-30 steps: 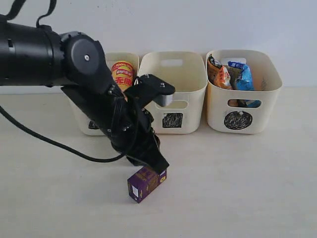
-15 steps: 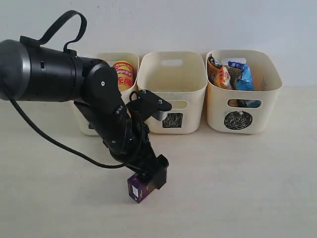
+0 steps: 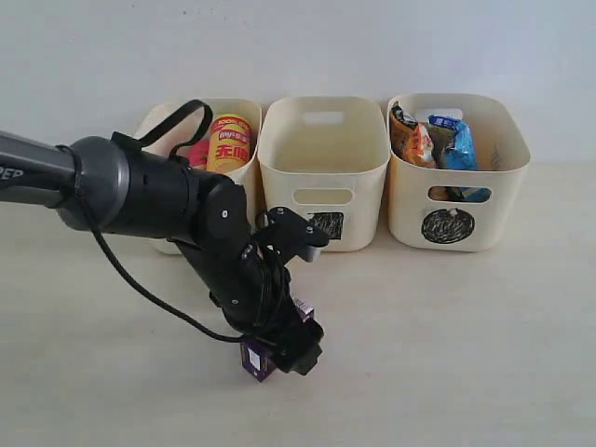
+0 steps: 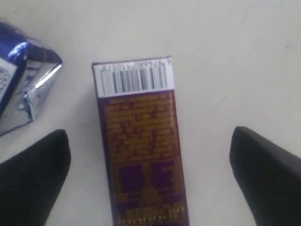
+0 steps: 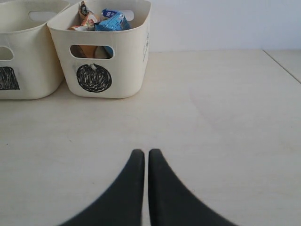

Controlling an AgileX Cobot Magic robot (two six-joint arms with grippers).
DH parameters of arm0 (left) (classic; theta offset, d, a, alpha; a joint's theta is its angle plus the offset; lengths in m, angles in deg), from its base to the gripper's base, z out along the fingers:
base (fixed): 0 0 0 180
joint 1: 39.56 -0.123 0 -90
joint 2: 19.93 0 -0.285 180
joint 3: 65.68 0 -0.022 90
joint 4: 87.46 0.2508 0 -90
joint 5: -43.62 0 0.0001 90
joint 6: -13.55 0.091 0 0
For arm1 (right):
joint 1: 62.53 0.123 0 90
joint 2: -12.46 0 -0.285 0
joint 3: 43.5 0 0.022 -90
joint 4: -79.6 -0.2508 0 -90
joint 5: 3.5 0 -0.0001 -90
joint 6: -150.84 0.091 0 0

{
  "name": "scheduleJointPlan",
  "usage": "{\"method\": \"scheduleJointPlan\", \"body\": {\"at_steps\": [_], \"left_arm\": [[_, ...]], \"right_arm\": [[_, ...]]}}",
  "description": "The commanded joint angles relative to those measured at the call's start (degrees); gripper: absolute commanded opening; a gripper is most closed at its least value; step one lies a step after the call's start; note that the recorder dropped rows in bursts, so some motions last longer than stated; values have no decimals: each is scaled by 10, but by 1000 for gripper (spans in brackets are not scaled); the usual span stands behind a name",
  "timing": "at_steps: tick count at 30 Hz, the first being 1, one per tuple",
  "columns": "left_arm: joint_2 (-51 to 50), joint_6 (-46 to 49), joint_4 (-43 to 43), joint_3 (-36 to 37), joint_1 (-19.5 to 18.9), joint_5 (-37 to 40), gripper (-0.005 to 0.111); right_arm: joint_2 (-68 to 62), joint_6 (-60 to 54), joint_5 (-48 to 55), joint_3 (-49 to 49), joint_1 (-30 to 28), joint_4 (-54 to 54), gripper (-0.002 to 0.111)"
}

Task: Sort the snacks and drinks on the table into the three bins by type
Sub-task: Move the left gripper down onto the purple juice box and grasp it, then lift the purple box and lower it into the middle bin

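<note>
Purple carton point(image 4: 141, 150): lies flat on the table point(image 3: 447, 335) at the near edge of the scene, barcode end pointing away from the wrist. It sits about where it was a second ago, but from outside it is now mostly hidden and only its two ends show.
Left gripper point(image 4: 149, 134): fingers spread wide, one on each side of the purple carton, with table showing between each finger and the box. A second ago they stood close together at the carton's end.
Left arm: lower and more folded than before — it has come down over the carton.
Blue carton point(image 4: 21, 80): just beside the purple one, apart from it, seen only by the left wrist.
Right gripper point(image 5: 146, 157): fingers closed together with nothing between them, over bare table.
Middle bin point(image 3: 323, 158): nothing shows inside; the arm covers part of its mark.
Left bin point(image 3: 244, 110): yellow tube point(image 3: 230, 140) upright inside, unchanged — more of this bin shows than before.
Right bin point(image 3: 456, 200): circle mark, holds foil packets point(image 3: 438, 140), unchanged.
</note>
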Motion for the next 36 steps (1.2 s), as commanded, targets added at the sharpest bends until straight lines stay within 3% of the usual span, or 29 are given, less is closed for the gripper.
{"method": "scheduleJointPlan", "body": {"at_steps": [1, 3, 4, 14, 21, 28, 33, 36], "left_arm": [[-5, -8, -1, 2, 2, -33, 62], [-5, -7, -1, 2, 2, -29, 18], [-5, 4, -1, 2, 2, -23, 5], [10, -6, -6, 2, 5, 9, 4], [95, -4, -6, -12, 27, 19, 4], [139, -4, 0, -96, 28, -9, 4], [115, -4, 33, -167, 28, -44, 4], [61, -4, 59, -243, 18, -106, 4]], "right_arm": [[3, 0, -3, -2, -1, -1, 0], [3, 0, -3, -2, -1, -1, 0], [3, 0, -3, -2, -1, -1, 0], [3, 0, -3, -2, -1, -1, 0], [3, 0, -3, -2, -1, -1, 0], [3, 0, -3, -2, -1, -1, 0], [3, 0, -3, -2, -1, -1, 0], [3, 0, -3, -2, -1, -1, 0]]}}
